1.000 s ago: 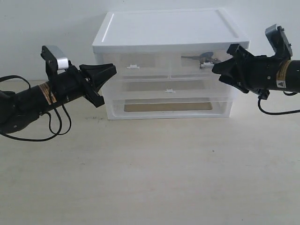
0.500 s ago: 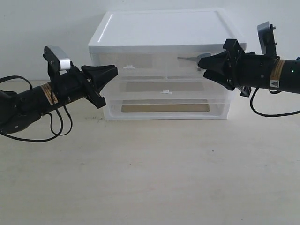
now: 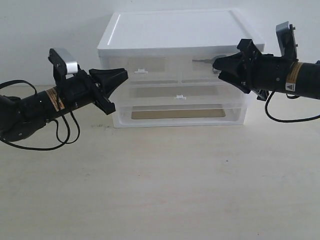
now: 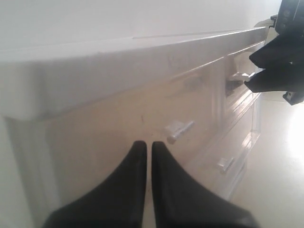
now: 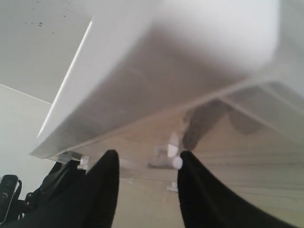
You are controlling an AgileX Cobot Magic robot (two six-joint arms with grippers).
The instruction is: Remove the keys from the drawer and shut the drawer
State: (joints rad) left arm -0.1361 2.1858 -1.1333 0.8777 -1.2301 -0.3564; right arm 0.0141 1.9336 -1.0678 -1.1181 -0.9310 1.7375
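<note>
The keys (image 3: pixel 203 61) lie inside the closed drawer (image 3: pixel 197 71) — the right one of the upper pair in the white-topped cabinet (image 3: pixel 175 27) on the tabletop (image 3: pixel 160 190) — and show dimly through its translucent front. The right fingers (image 5: pixel 105 185) stand part open, with the drawer's white tab handle (image 5: pixel 166 151) between them. The left fingers (image 4: pixel 130 185), almost together and holding nothing, hover at the cabinet's left near corner.

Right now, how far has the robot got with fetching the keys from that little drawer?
Nothing is finished yet. The keys lie inside the drawer, which looks shut. In hand: the right hand is open at the drawer's white tab, not gripping it. Still to do: pull the drawer out, lift the keys, push it closed.
</note>
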